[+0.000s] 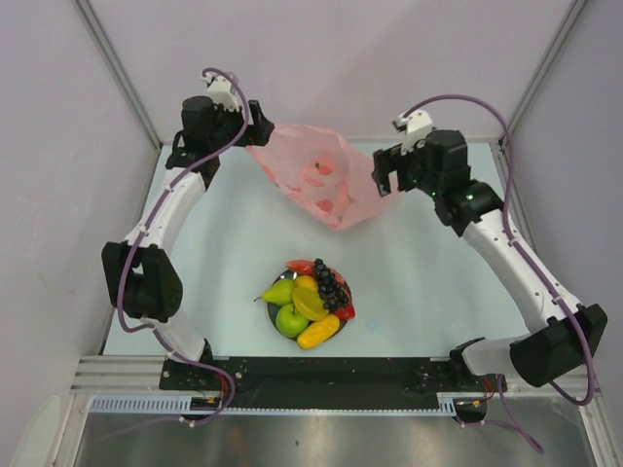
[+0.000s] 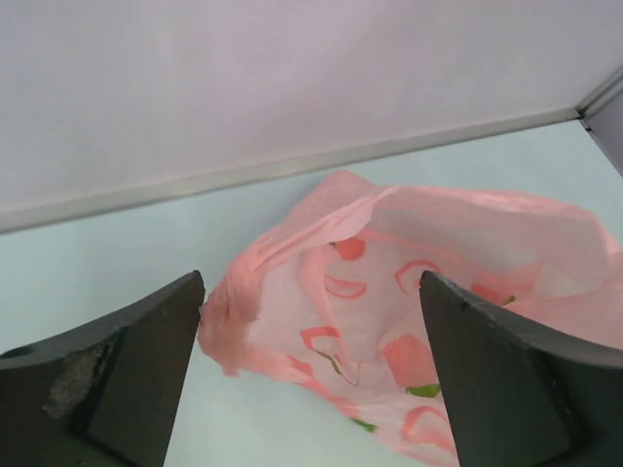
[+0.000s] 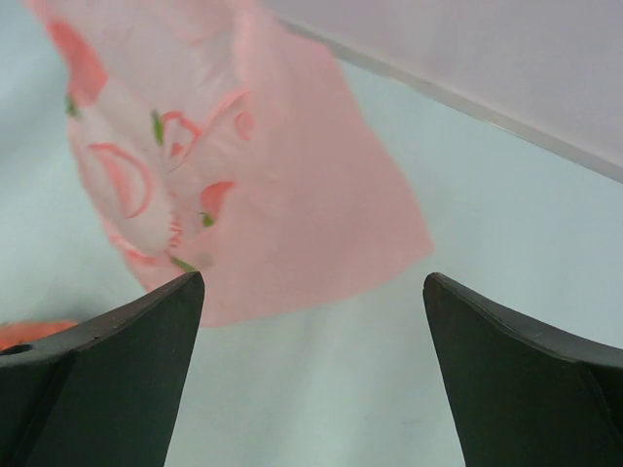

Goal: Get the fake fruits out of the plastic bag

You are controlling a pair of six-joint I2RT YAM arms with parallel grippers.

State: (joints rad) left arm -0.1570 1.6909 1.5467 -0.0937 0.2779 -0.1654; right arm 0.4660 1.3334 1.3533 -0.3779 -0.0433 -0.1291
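Currently the left gripper (image 2: 311,292) and the right gripper (image 3: 313,282) both stand with jaws wide and nothing clamped. They flank the pink plastic bag (image 1: 321,185), which sits crumpled at the far side of the table (image 1: 419,282) between them. In the left wrist view the bag's bunched edge lies close beside one finger (image 2: 146,360), possibly touching, though contact cannot be confirmed. The fake fruits (image 1: 311,297) (pear, apple, yellow pieces, red piece, grapes) are piled on a dark plate (image 1: 272,309) near the table's front centre, well apart from the bag.
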